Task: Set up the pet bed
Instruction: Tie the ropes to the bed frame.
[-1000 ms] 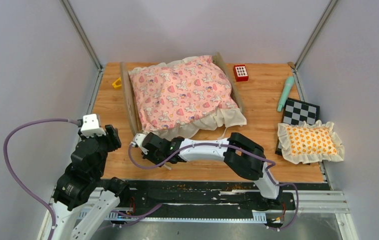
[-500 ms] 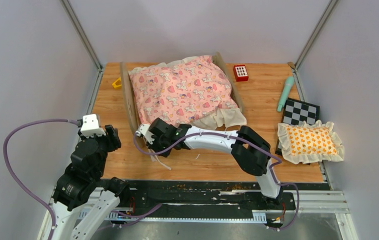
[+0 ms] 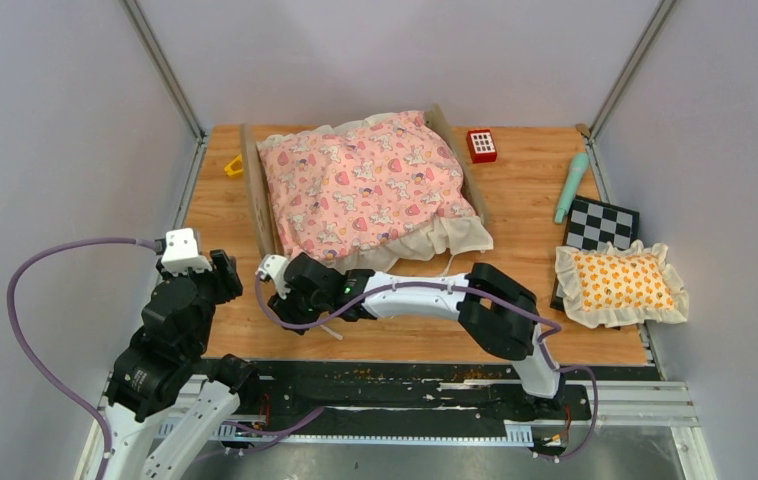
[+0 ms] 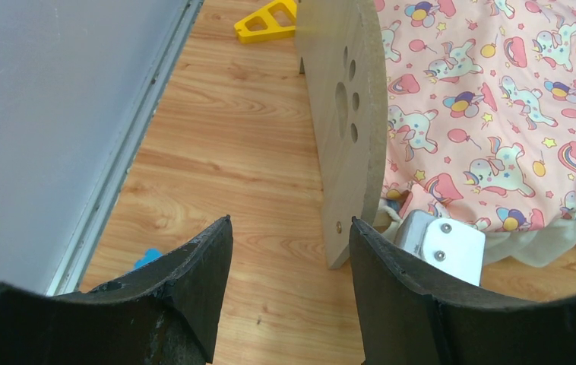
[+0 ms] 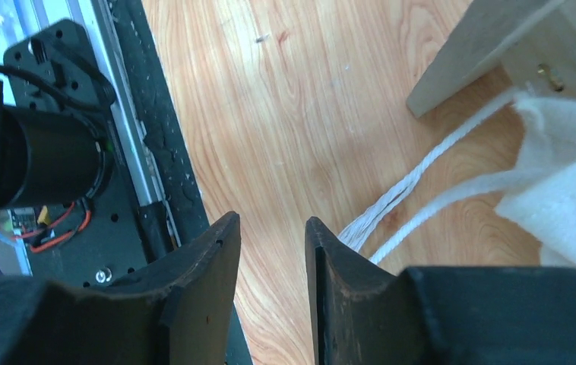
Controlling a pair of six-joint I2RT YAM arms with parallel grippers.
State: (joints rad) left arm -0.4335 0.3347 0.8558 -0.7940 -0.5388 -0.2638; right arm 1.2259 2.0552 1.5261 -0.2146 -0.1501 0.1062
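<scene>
Pink unicorn-print ruffled quilt (image 3: pixel 360 190) covers the light-wood pet bed (image 4: pixel 343 175), seemingly nearly made. Left end effector (image 4: pixel 289 251) and right end effector (image 5: pixel 270 251) gape, empty.

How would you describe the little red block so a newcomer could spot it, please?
Start at the pink-quilted pet bed. Just right of its far corner lies the red block, the only red thing, topped with white squares.

Robot lab cell: grey panel walls (image 3: pixel 55 150), alu posts (image 3: pixel 163 70), arms (image 3: pixel 415 297) on rail (image 3: pixel 635 408).
</scene>
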